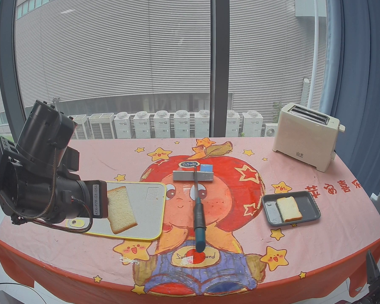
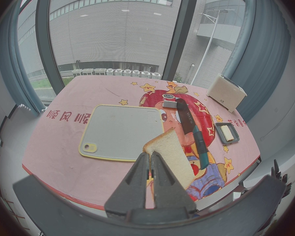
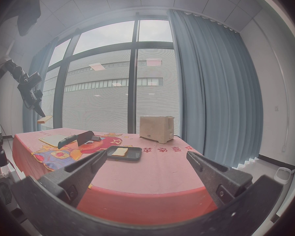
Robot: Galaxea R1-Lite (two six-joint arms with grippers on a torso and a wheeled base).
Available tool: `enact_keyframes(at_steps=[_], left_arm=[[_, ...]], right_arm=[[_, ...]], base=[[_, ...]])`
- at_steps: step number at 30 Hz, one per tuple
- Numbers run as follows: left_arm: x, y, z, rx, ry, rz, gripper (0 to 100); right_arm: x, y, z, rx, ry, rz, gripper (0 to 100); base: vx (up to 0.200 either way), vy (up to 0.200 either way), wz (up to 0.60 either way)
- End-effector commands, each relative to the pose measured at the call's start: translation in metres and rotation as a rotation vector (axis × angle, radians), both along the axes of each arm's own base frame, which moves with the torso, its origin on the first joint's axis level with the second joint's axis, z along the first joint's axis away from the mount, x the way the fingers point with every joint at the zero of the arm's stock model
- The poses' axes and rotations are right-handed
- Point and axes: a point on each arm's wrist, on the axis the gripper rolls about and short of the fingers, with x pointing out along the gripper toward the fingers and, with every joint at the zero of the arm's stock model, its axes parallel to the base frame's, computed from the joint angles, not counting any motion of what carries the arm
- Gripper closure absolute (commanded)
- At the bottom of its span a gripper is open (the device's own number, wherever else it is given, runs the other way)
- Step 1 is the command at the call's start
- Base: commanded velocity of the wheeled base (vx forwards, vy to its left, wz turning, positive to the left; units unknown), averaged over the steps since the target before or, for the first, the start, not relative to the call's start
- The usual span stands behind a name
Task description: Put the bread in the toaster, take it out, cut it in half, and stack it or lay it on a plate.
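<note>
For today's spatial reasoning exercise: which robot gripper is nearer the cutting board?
Left. The left gripper hangs over or beside the cutting board, shut on a bread slice; the right gripper sits off the table's near right corner, jaws open.
</note>
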Motion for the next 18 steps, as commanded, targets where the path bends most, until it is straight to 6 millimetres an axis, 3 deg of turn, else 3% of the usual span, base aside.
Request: enact_keyframes(at_steps=[1, 16, 18], left_arm=[[0.0002, -0.0001, 0.0, 0.0, 0.0, 0.001, 100], [-0.0012, -0.0008, -0.0012, 0.003, 0.004, -0.008, 100], [-0.0018, -0.0009, -0.0042, 0.016, 0.011, -0.017, 100]], right_arm=[[0.0001, 0.0, -0.0053, 0.0, 0.001, 0.001, 0], [0.0001, 0.0, -0.0053, 0.0, 0.001, 0.001, 0], [0.0001, 0.0, -0.0054, 0.0, 0.003, 0.001, 0]], base=[[0.0, -0.2, 0.0], [0.0, -0.2, 0.0], [0.0, 0.0, 0.0]])
